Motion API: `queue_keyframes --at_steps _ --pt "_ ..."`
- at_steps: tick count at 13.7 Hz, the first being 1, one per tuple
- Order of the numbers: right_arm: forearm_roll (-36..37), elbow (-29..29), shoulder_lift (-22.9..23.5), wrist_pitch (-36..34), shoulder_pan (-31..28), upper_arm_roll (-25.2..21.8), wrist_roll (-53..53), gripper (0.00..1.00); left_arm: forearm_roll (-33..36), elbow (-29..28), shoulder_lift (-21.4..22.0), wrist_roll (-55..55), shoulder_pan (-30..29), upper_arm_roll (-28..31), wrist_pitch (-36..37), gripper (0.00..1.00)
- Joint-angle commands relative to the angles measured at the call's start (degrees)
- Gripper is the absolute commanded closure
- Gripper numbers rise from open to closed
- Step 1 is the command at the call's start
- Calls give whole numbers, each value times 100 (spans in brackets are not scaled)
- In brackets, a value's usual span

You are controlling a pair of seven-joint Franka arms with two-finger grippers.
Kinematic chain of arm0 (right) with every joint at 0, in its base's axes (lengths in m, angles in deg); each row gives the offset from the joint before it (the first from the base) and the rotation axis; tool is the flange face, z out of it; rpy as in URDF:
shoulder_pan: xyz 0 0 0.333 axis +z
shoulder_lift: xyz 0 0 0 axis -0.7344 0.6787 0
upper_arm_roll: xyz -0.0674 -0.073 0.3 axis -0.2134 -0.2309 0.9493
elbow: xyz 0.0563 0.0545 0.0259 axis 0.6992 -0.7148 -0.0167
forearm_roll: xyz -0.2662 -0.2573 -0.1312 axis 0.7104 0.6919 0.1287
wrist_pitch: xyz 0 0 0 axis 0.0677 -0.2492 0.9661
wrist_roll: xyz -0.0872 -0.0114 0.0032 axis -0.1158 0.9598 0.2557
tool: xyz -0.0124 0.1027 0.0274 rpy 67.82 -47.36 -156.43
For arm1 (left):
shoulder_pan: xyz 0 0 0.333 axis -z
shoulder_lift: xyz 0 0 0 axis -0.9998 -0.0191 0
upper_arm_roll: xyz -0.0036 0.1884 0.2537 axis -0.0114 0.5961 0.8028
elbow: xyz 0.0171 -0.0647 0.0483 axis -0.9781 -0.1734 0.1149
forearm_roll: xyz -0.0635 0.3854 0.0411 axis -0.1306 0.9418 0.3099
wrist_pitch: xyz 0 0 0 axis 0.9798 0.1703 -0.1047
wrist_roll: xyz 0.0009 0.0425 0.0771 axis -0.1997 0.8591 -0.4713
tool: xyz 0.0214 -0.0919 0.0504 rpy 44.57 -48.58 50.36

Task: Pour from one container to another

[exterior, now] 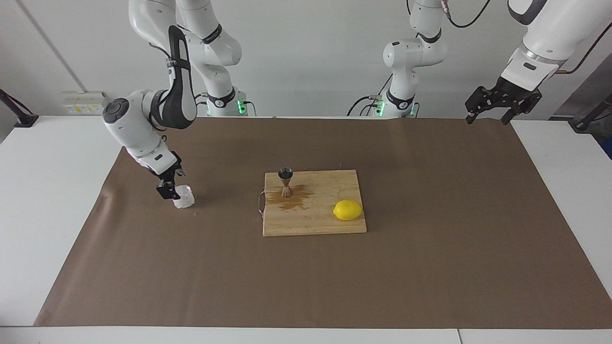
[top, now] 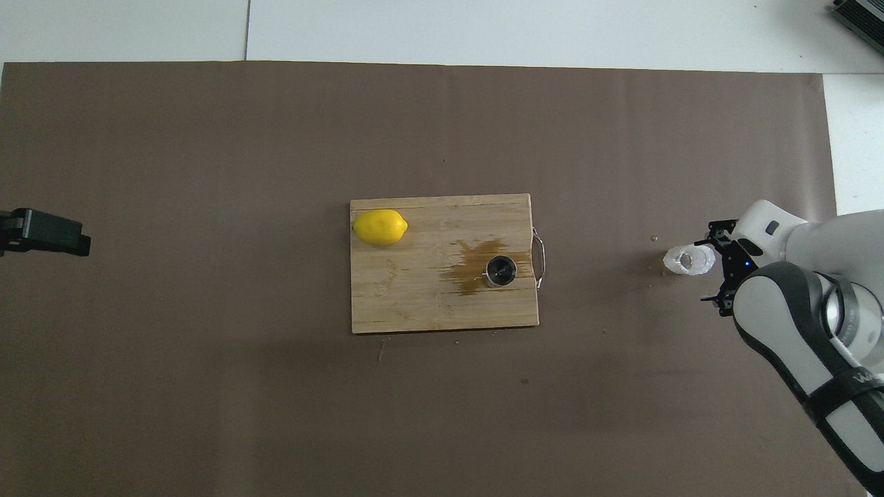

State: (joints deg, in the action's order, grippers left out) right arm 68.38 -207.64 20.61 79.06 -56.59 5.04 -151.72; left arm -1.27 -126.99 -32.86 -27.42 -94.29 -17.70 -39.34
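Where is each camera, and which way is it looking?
Facing view: high across the table, facing the robots; both arms show in part, the right gripper by the cup, the left gripper waiting in the air.
Overhead view: high above the robots' end, looking steeply down; only the right arm and the left gripper show.
Both show the cup, jigger, lemon and board, half a turn apart.
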Motion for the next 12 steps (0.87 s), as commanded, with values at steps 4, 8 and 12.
queue_keyframes --at_steps 4,8,12 --pt "-75 390 -773 -922 -24 64 1333 0 -5 -542 258 -17 168 148 -562 0" --pt "-40 1259 -852 -1543 -24 73 2588 0 4 -553 276 -25 530 519 -633 0" --pt "302 1998 -940 -2414 -7 117 4959 0 101 -421 197 -52 512 431 -633 0"
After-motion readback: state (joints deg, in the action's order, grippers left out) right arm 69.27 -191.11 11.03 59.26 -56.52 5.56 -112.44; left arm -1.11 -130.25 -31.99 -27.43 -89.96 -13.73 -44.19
